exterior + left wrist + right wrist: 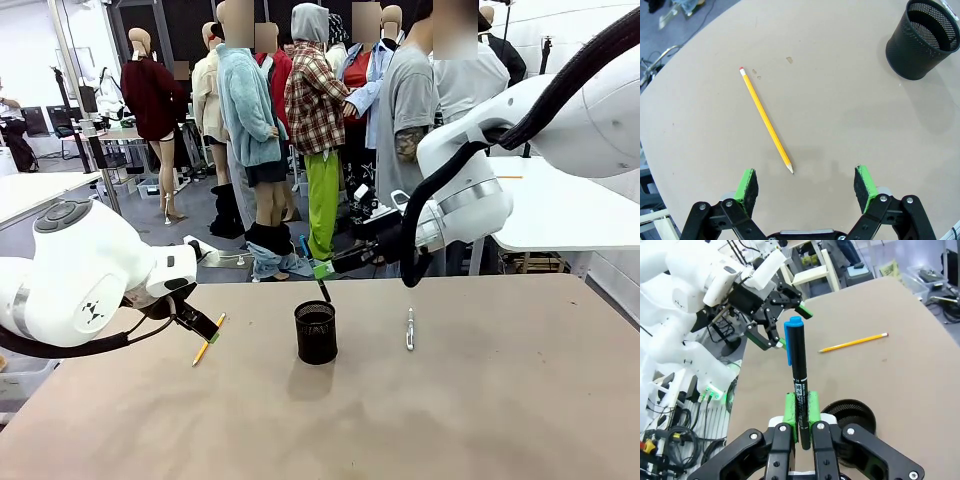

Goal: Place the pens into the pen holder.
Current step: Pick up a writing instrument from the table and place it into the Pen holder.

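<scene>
Front faces across; wrists (close overhead) share pencil (766,121).

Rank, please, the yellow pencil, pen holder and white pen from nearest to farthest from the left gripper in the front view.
1. Yellow pencil, just by the left gripper.
2. Pen holder, at mid-table.
3. White pen, right of the holder.

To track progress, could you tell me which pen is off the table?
The blue-capped dark pen, held in the right gripper; the yellow pencil and white pen lie on the table.
</scene>
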{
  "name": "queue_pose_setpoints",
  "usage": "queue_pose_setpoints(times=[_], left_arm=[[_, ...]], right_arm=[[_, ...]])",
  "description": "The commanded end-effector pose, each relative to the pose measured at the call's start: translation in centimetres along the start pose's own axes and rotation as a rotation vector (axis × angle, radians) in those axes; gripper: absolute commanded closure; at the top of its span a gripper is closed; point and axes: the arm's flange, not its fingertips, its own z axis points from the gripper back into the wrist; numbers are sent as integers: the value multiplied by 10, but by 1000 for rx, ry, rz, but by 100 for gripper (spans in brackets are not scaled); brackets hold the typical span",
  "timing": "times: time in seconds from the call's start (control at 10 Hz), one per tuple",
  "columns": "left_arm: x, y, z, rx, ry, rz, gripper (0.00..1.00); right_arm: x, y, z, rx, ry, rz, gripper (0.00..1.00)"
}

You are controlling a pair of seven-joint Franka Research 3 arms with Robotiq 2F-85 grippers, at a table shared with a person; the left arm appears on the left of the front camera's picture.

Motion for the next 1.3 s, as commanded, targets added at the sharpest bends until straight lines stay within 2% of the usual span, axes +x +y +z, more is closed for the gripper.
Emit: queue_pose_setpoints(times=[0.0,0.1,0.3,0.7,0.9,1.2], left_arm=[[-1,2,1,0,-1,4,0],[-1,2,1,0,-1,4,0],[-1,2,1,0,-1,4,0],[-1,2,1,0,-1,4,0],[-1,2,1,0,-1,4,0],[-1,2,1,0,-1,4,0]], right_arm=[[-3,-1,-5,5,3,-4,100],[0,12,-12,47,-38,78,100],[0,2,-30,87,-48,161,100],[-16,-28,-51,139,-28,149,100],[-26,-35,-54,152,-25,211,100],[-33,-43,-56,132,0,220,100]])
